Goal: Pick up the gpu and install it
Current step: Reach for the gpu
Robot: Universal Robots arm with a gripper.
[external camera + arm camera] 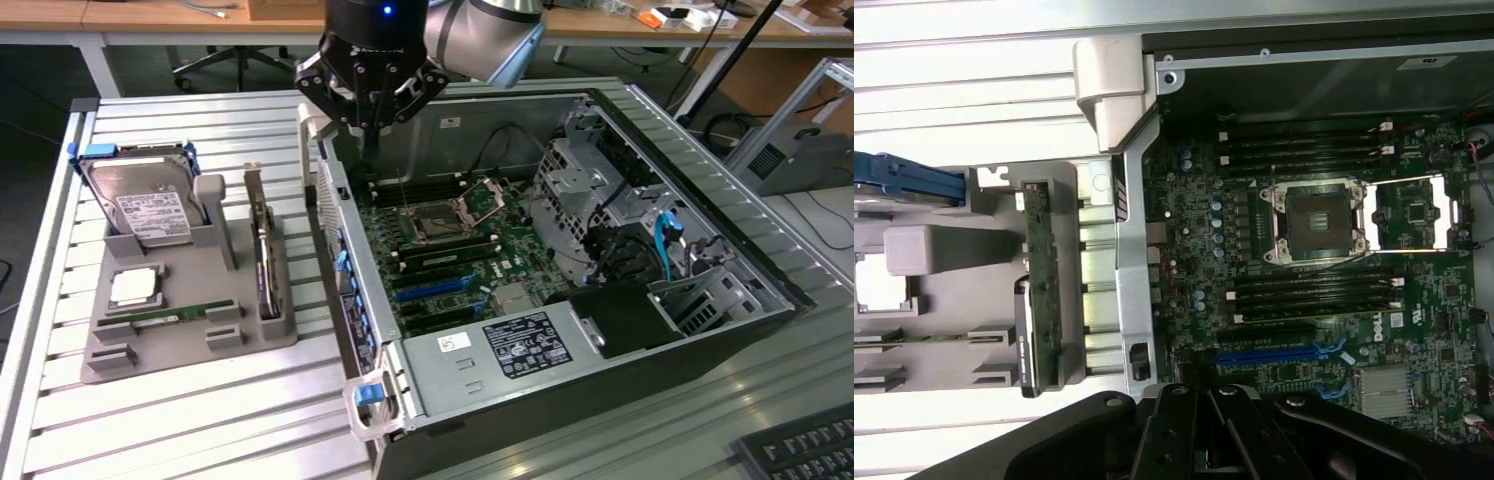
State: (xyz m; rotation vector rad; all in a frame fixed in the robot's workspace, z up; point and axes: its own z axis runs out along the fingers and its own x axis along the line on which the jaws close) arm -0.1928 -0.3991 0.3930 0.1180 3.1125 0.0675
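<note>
The gripper [1204, 400] sits closest to the lens, its black linkages drawn in and its fingers pressed together on nothing. In the exterior view it hangs over the open computer case [461, 385], just above the far end of the case wall that faces the parts tray. The task is at its very start — the gpu [263, 260] stands on edge in a grey holder tray [174, 350] outside the case, just beside that wall on the exterior view's left, well apart from the gripper and untouched. Both the pick-up and the installing are left to do. Inside the case the motherboard [447, 250] lies exposed, with an open processor socket [441, 222], and the blue expansion slots [434, 290] look free of cards, as far as I can judge. Sharing the tray, farther from the case than the gpu, are a hard drive [144, 205] with blue handles, a processor chip [134, 287] and a thin RAM stick [174, 316]. The drive stands near the gpu and could crowd an approach. Between tray and slots rises the case wall with its pale latch [1112, 85] — the card would have to clear it. A blue cable [663, 245] hangs on the case's opposite side, away from the slots.
</note>
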